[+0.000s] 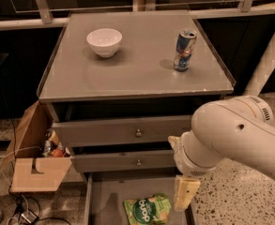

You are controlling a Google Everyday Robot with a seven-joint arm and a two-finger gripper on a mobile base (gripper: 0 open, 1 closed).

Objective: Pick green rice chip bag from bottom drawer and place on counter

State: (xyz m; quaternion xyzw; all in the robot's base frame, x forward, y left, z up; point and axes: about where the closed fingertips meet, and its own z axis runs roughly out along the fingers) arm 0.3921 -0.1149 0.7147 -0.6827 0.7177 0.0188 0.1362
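The green rice chip bag (147, 210) lies flat on the grey inside of the bottom drawer (108, 204), which is pulled out, with its dark round logo facing up. The bag sits right of the drawer's middle, at the lower edge of the view. The claw (186, 193) hangs pointing down at the drawer's right side, just beside the bag's right edge (whether it touches the bag is not clear), and it is wide apart. Above it the bulky cream arm (235, 139) fills the right of the view and covers the right ends of the two upper drawers (123, 131), each with a small round knob and each slightly pulled out. On the table (141, 76) a white bowl (104, 42) stands near the back left, and a blue-and-silver drink can (185, 50) stands upright to the right, well apart from it. A cardboard box (34, 170) holding small items sits on the floor (231, 205) against the cabinet's left side
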